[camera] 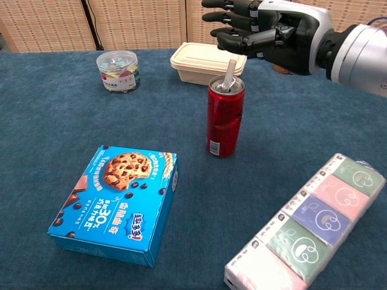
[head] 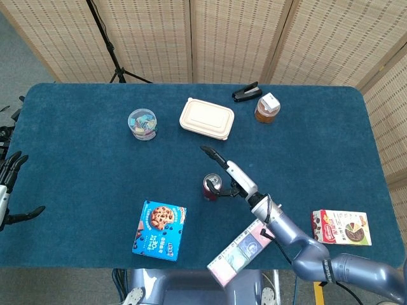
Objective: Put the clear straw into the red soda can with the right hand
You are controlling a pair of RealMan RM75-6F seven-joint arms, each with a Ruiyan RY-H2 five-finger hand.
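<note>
Chest view shows the right hand empty, fingers spread, above the tall red aluminium soda can; best to lift straight clear without brushing it. Inside the can's mouth stands the short clear plastic straw, leaning slightly. Off at the table edge, the left hand lies empty, fingers apart.

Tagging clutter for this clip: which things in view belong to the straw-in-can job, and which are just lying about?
Belong to the job:
- clear straw, standing in the can
- red soda can
- right robot hand, open above the can, holding nothing

Just lying about:
- cookie box
- tissue pack
- lunch box
- clip jar
- spice jar
- snack box
</note>
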